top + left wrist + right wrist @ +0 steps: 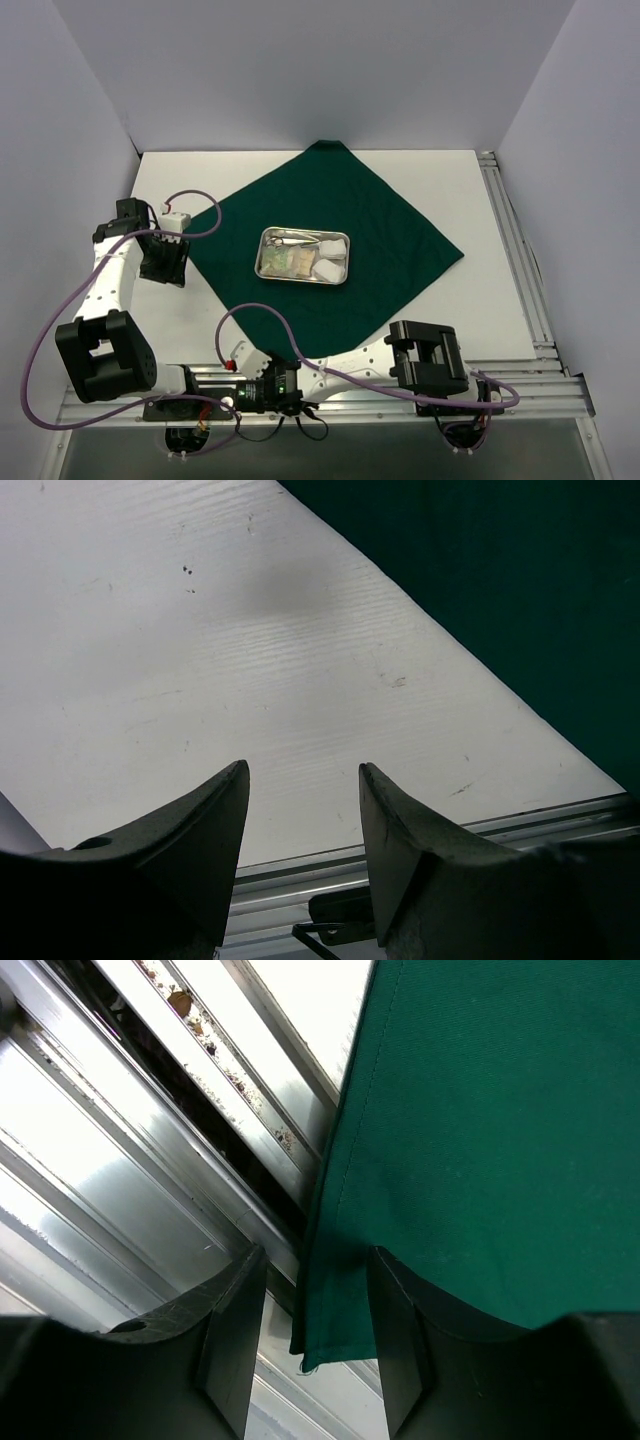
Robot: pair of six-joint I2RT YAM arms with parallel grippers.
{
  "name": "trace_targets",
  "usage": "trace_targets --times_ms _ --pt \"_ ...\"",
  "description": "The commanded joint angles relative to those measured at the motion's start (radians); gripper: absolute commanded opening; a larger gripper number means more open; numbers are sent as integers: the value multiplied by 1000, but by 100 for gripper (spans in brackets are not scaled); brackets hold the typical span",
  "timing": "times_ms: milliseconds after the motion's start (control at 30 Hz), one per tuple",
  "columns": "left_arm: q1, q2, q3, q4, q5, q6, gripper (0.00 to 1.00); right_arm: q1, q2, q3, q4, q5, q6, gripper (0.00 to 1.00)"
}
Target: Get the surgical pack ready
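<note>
Drape: your dark green drape (390,230) lies flat on the white bench (470,190). It is turned like a diamond, with one corner toward the back wall and one toward the arms.
Steel tray: the steel tray (260,262) sits on the drape, near its middle.
In the tray: you can see scissors (293,237) along the far side, white gauze pads (330,248) on the right and a yellowish packet (283,262) on the left. They are too small to tell more.
Left fingers: your left fingers (222,815) are spread apart and hold nothing. They hang over bare bench, just beside the drape's left corner. The drape's edge cuts across the top right of the left wrist view.
Right fingers: your right fingers (235,1305) are spread apart too. The near corner of the drape hangs down between them, over the silver rail (150,1160) at the bench's near edge. The cloth is close to the finger on the right of that view, and there is a gap to the other one, so nothing is squeezed.
Right arm: it lies low along the near edge of the bench, folded toward the left.
</note>
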Motion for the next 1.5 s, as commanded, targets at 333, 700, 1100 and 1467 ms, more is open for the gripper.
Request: trace_targets --times_ms 333,700,1100,1467 --pt "5 -17 18 3 65 34 57 -84 61 21 -147 227 -46 37" --pt "5 -23 15 5 67 40 57 -110 33 23 -92 188 -92 10" --pt "5 -10 18 11 76 40 57 -115 -37 14 -96 158 -106 18" --pt "6 -12 14 14 65 45 57 -43 -43 78 -93 98 -107 38"
